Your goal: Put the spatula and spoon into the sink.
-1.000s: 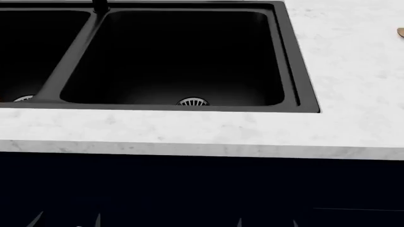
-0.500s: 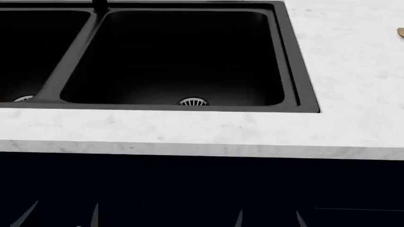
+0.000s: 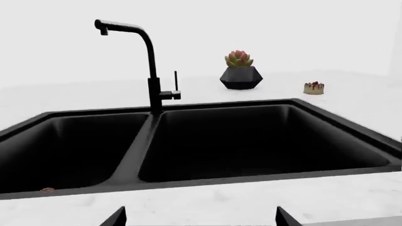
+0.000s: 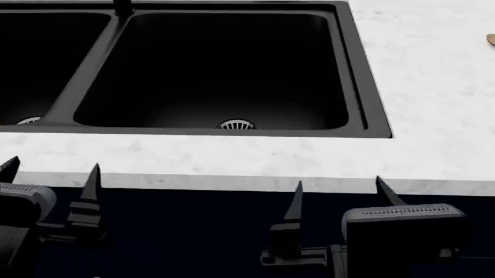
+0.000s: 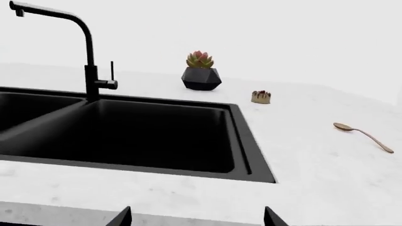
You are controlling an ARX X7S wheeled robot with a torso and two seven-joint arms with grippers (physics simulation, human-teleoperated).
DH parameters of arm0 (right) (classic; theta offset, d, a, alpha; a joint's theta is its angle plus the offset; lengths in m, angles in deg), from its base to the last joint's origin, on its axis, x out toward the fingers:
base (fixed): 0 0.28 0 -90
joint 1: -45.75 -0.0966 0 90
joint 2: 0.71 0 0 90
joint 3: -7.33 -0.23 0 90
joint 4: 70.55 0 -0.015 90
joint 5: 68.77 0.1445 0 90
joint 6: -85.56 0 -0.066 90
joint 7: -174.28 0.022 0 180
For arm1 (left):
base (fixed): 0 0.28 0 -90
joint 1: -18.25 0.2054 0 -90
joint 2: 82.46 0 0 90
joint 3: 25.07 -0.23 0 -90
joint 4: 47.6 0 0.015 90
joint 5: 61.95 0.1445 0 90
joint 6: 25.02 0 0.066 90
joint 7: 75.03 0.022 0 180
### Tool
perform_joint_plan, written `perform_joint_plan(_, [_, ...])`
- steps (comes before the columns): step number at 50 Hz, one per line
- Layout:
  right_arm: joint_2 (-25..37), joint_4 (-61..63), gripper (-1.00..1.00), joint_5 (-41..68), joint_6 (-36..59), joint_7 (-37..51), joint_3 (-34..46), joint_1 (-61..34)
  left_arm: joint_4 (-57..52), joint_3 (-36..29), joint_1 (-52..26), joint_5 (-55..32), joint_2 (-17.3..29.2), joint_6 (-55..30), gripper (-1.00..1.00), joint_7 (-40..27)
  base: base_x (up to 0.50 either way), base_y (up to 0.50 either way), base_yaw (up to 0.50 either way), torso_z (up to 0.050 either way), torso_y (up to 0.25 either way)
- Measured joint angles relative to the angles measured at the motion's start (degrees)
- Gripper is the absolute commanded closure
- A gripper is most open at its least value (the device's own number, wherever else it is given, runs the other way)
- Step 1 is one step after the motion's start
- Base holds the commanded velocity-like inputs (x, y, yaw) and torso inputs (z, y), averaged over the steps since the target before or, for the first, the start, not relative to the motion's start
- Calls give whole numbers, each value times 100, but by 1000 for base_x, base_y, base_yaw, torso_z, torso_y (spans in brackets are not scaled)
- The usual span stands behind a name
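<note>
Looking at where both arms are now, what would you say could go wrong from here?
Both the left gripper and the right gripper, open, sit at the countertop front edge, so lifting forward might clip it. The spoon lies just to the right of the sink, in view of the right arm. No spatula is visible, so it must be found first.

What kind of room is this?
Most likely a kitchen: there's a black double sink with a tall faucet set in a white marble counter, and a spoon lying on it.
</note>
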Motion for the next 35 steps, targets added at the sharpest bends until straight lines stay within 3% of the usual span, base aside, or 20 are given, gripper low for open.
perform_joint_plan(10, [14,666,-100,544,2238,-34,-274,-1637,-103,483,-1745,-459,115,-1938,-100,144,0,0,0,0,0])
perform_joint_plan(18, [98,721,-100,961,3356,76,-562,-2763,351,712,-2825,-560,377,-2608,-100,212,0,0,0,0,0])
perform_joint_plan(32, [916,217,-100,3818,4075,2216,-1171,-3982,1106,959,-3870,-460,949,-2930,-100,226,0,0,0,0,0])
perform_joint_plan(35, [1072,125,-100,4295,4131,2617,-1292,-4125,1158,980,-3962,-494,999,-2970,-100,230,0,436,0,0,0])
